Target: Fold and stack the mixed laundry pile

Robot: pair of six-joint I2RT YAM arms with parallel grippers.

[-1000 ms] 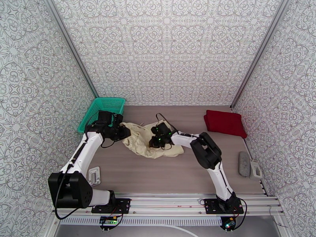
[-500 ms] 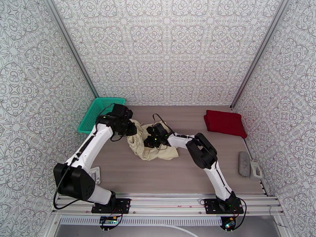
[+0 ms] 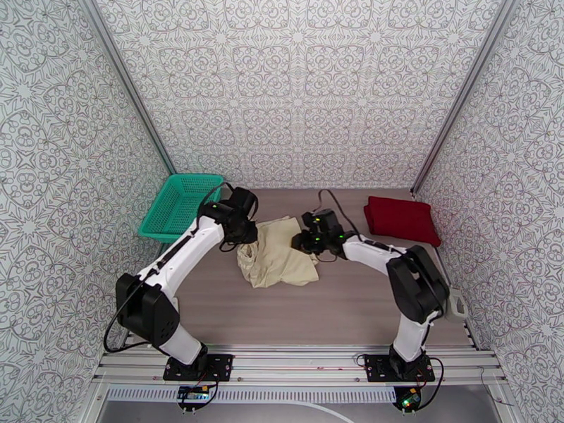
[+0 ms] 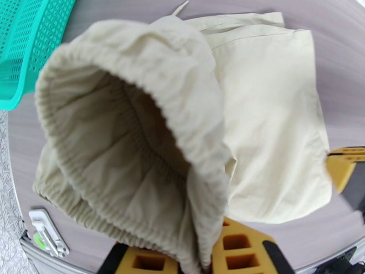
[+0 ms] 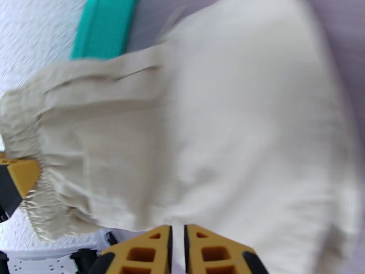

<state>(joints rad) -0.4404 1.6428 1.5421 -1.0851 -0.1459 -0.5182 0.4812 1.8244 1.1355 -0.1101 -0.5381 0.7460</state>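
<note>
The cream-beige garment (image 3: 278, 256) lies bunched in the middle of the table. My left gripper (image 3: 247, 233) is shut on its gathered elastic waistband (image 4: 137, 133), which hangs open over the yellow fingers (image 4: 237, 247). My right gripper (image 3: 308, 242) sits at the garment's right edge. In the right wrist view its fingers (image 5: 214, 250) stand a narrow slit apart over the blurred cloth (image 5: 219, 124), and whether they pinch it is unclear. The dark red shirt (image 3: 400, 220) lies folded at the back right, apart from both grippers.
A teal mesh basket (image 3: 180, 204) stands at the back left, close behind my left arm. A grey object (image 3: 451, 304) lies by the right edge. Patterned walls close in three sides. Bare tabletop stretches in front of the garment.
My left gripper carried the waistband rightward, doubling the garment over itself. My right gripper swung from the garment's middle to its right edge, toward the red shirt.
</note>
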